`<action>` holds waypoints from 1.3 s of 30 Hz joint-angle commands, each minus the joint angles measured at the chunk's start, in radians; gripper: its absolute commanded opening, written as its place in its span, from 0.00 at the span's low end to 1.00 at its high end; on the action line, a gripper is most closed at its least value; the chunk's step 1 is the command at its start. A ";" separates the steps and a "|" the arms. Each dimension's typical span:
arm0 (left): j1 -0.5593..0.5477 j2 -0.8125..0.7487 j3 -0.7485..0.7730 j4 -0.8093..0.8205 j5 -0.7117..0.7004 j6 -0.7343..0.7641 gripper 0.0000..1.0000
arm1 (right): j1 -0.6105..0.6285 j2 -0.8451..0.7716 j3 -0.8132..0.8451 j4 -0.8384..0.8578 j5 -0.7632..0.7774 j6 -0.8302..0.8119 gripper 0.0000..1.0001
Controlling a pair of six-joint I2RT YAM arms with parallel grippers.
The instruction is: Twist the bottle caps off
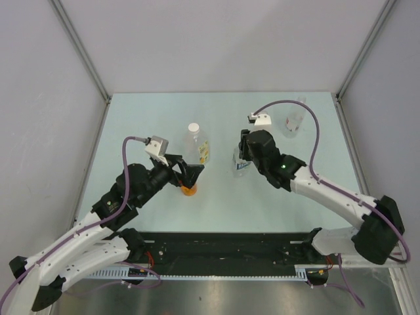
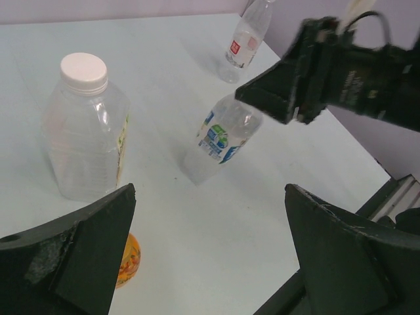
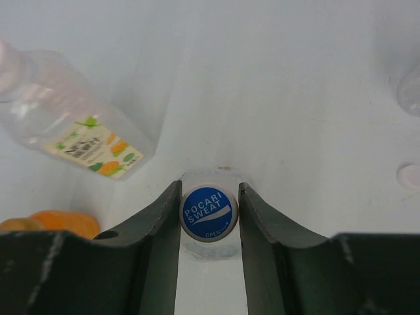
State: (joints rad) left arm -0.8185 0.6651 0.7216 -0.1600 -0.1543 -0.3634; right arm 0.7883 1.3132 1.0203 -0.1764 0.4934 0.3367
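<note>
My right gripper (image 3: 209,191) reaches in from the right to the blue-label bottle (image 1: 240,165), and both fingers press the sides of its blue bottle cap (image 3: 209,213) with white lettering. The same bottle (image 2: 220,141) stands upright under that gripper (image 2: 289,98) in the left wrist view. To its left stands the large bottle (image 1: 200,152) with a yellow label, a white cap (image 2: 84,71) on it. The small slim bottle (image 1: 293,121) stands at the back right. My left gripper (image 2: 210,190) hangs open over the table near the large bottle, holding nothing.
A small orange round object (image 1: 189,190) lies on the table just below my left gripper's fingers. A pale round disc (image 3: 410,177) lies on the table right of the blue-label bottle. Grey walls close in the table on three sides.
</note>
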 commanded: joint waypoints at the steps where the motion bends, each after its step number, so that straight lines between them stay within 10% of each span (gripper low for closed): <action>1: 0.004 -0.010 0.029 0.011 -0.027 0.052 1.00 | 0.037 -0.230 0.017 0.051 -0.008 -0.034 0.09; 12: 0.004 0.051 0.113 0.143 0.278 0.237 1.00 | -0.187 -0.405 0.000 0.112 -0.859 0.275 0.00; 19: 0.004 0.111 0.217 0.197 0.617 0.290 1.00 | -0.216 -0.443 -0.003 0.155 -1.055 0.321 0.00; 39: 0.048 0.269 0.312 0.194 0.971 0.175 1.00 | -0.175 -0.535 -0.020 0.287 -1.311 0.179 0.00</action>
State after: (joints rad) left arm -0.8055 0.9195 0.9833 -0.0296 0.6258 -0.1242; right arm 0.6037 0.8246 1.0096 -0.0006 -0.6895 0.5846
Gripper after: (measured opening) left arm 0.996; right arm 0.397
